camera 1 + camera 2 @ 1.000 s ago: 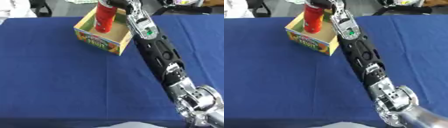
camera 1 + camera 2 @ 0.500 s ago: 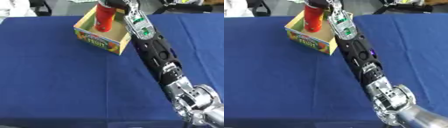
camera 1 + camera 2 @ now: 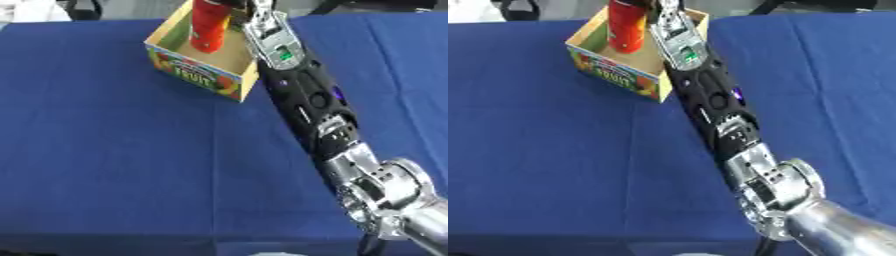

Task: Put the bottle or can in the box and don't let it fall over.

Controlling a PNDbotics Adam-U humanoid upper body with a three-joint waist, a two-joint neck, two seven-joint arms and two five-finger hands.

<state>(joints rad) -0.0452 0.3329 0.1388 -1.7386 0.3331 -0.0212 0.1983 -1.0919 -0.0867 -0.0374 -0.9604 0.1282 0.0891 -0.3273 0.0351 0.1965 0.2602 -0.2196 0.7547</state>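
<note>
A red can point(image 3: 208, 27) stands upright inside the open cardboard fruit box point(image 3: 197, 77) at the far middle of the blue table. Its top is cut off by the upper edge of the view. My right arm point(image 3: 306, 95) reaches from the lower right across the table to the box. My right hand point(image 3: 662, 7) shows only partly at the upper edge, right beside the can, with dark fingers curled about the can's upper part. My left hand shows in neither view.
Blue cloth point(image 3: 105, 150) covers the whole table, with broad bare room left of and in front of the box. A white object point(image 3: 31, 7) lies beyond the far left edge. The box's right corner sits close against my forearm.
The whole picture has shifted slightly upward, so the camera moved. The can stays upright in the box with my right hand still at its top.
</note>
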